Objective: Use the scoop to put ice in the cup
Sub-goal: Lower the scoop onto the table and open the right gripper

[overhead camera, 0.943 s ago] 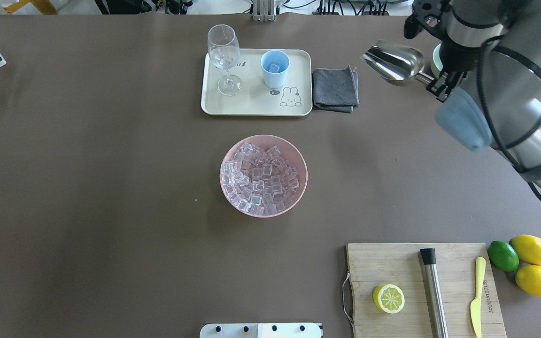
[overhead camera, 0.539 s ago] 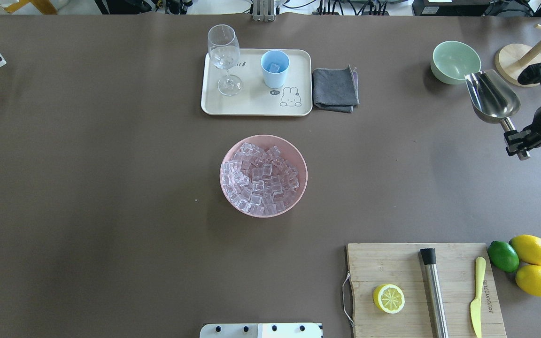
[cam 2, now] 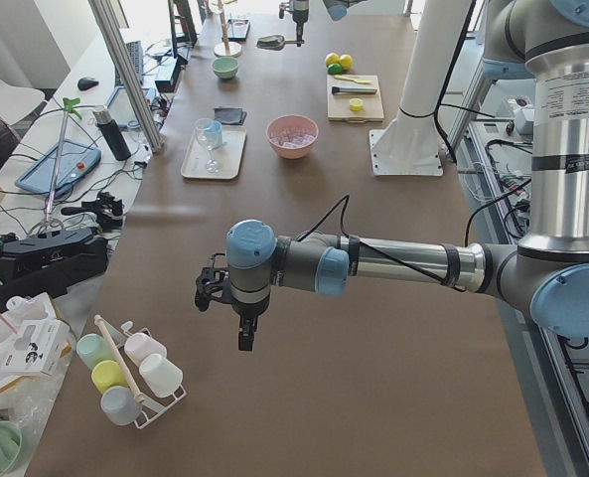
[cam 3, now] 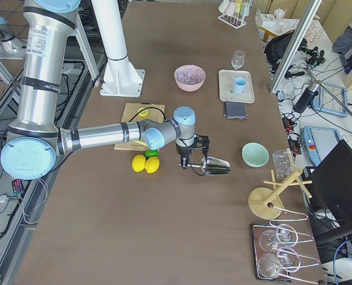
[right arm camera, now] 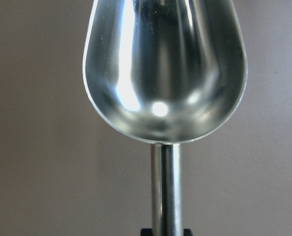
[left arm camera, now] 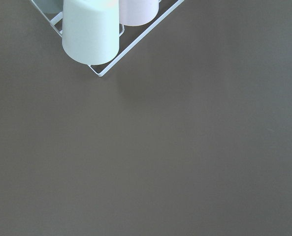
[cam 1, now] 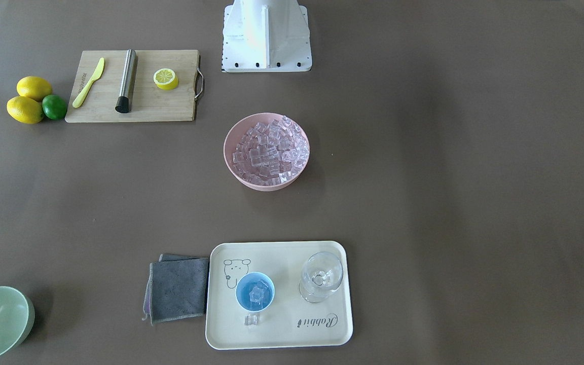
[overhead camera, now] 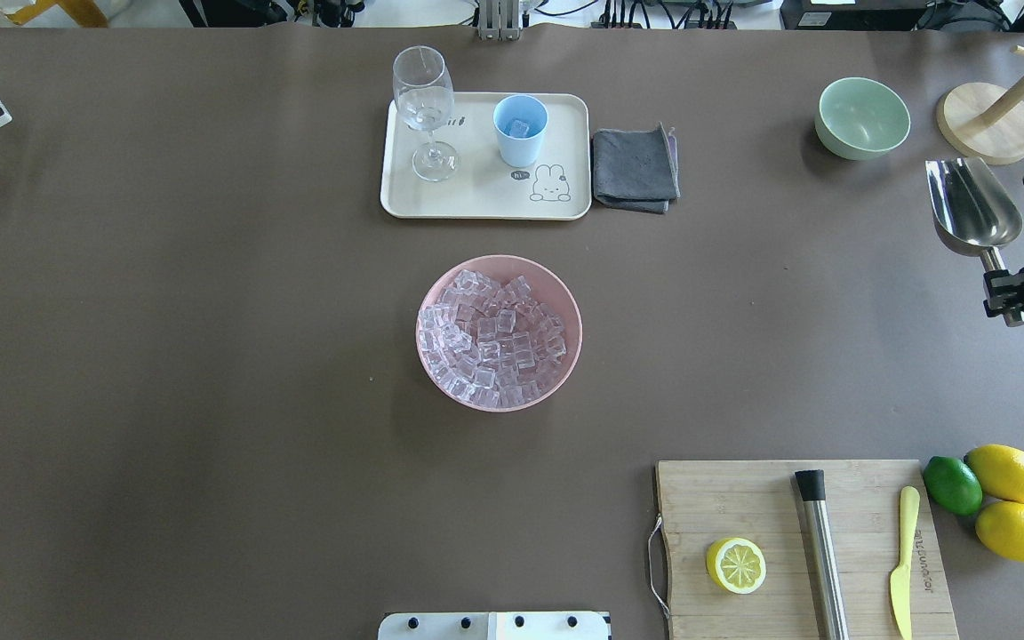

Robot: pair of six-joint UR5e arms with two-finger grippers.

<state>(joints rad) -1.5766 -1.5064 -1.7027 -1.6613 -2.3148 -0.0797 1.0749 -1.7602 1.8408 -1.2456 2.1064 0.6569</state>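
The silver scoop (overhead camera: 972, 209) is empty, as the right wrist view (right arm camera: 164, 69) shows. My right gripper (overhead camera: 1014, 298) is shut on its rod handle and holds it above the table at the far right edge, trough pointing away from the robot. The light-blue cup (overhead camera: 520, 130) stands on the cream tray (overhead camera: 476, 200) and holds a little ice (cam 1: 256, 293). One loose cube (cam 1: 251, 319) lies on the tray beside the cup. The pink bowl (overhead camera: 565, 293) in mid-table is full of ice cubes (overhead camera: 494, 338). My left gripper (cam 2: 239, 318) hovers far off to the left; it is empty, but I cannot tell whether it is open or closed.
A stemmed glass (overhead camera: 424, 107) shares the tray, with a grey cloth (overhead camera: 635, 169) beside it. A pale green bowl (overhead camera: 862, 116) and a wooden stand (overhead camera: 985, 124) sit just beyond the scoop. A cutting board (overhead camera: 743, 498) with a lemon half, steel cylinder and knife lies near the robot, citrus (overhead camera: 1005, 502) beside it.
The right arm has carried the scoop rightward from beside the green bowl to the table's right edge and turned its trough to point away. Nothing else has moved.
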